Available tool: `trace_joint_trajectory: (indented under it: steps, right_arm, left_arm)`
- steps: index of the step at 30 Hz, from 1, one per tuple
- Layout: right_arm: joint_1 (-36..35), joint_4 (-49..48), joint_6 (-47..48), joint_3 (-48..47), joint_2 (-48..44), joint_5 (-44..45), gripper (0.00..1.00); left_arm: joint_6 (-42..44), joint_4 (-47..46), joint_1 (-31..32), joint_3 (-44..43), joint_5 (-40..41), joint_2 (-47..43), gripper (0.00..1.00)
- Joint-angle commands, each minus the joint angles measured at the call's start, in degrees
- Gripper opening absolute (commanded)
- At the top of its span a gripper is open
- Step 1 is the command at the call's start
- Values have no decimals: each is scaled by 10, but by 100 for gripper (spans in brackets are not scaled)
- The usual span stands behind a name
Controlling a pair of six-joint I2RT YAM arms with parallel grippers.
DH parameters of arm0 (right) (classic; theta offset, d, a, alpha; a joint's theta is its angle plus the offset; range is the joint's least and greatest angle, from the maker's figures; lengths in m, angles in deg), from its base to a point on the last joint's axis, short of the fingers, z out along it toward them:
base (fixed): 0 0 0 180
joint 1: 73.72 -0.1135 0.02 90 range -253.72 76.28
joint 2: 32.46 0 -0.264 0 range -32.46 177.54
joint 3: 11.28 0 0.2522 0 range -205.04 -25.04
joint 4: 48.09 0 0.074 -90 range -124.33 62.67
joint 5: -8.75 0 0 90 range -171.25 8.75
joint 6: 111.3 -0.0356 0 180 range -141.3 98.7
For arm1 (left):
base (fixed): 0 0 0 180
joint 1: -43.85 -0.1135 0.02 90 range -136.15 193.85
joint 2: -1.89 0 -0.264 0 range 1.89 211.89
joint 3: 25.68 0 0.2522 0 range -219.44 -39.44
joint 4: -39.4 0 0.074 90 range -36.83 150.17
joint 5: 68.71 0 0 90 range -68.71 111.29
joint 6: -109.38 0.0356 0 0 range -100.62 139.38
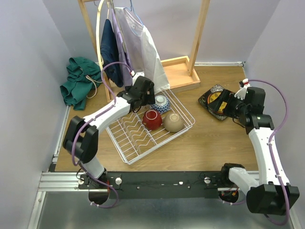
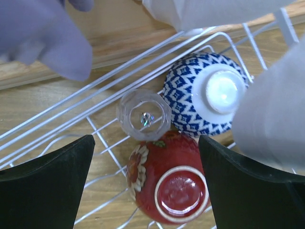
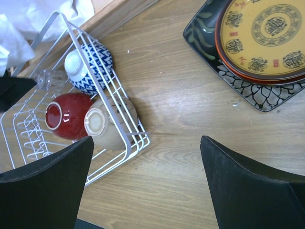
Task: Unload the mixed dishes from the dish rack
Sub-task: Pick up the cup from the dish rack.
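The white wire dish rack (image 1: 131, 138) holds three upturned bowls: blue-white (image 1: 162, 101), red (image 1: 152, 119) and tan (image 1: 174, 122). A clear glass (image 2: 144, 115) stands upturned in the rack (image 2: 57, 110) beside the blue-white bowl (image 2: 202, 93) and the red bowl (image 2: 167, 179). My left gripper (image 1: 145, 98) hovers open above the red bowl and glass, empty (image 2: 147, 183). A black square plate (image 1: 212, 101) on the table at the right carries a yellow plate (image 3: 267, 33) with an orange-red plate under it. My right gripper (image 1: 232, 106) is open and empty (image 3: 145, 186) beside that stack. The small blue cup is out of view.
A wooden clothes stand (image 1: 198, 33) with a white garment (image 1: 140, 45) and a navy one (image 1: 110, 52) stands just behind the rack; the white cloth hangs close over my left gripper. A green cloth (image 1: 78, 83) lies at the far left.
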Motion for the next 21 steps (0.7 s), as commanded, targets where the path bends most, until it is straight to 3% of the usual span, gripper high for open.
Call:
trace_joint_trajectory:
  steps: [1,14,15,20,21]
  right_arm:
    - [-20,-14,10,10,-16,-8,100]
    - [-43,-17,26,28,-16,-2,100]
    - [-43,-17,27,29,-16,-1,100]
    - [-45,-17,31,36,-17,-4,100]
    - [-45,-19,31,37,-18,-7,100]
  left_arm:
    - [-20,21,2,-42,40,48,97]
    - [-24,20,3,-73,57,126,82]
    - [-25,19,2,-73,57,128,76]
    - [-27,14,3,-68,63,138,71]
    - [-27,14,3,-67,60,136,65]
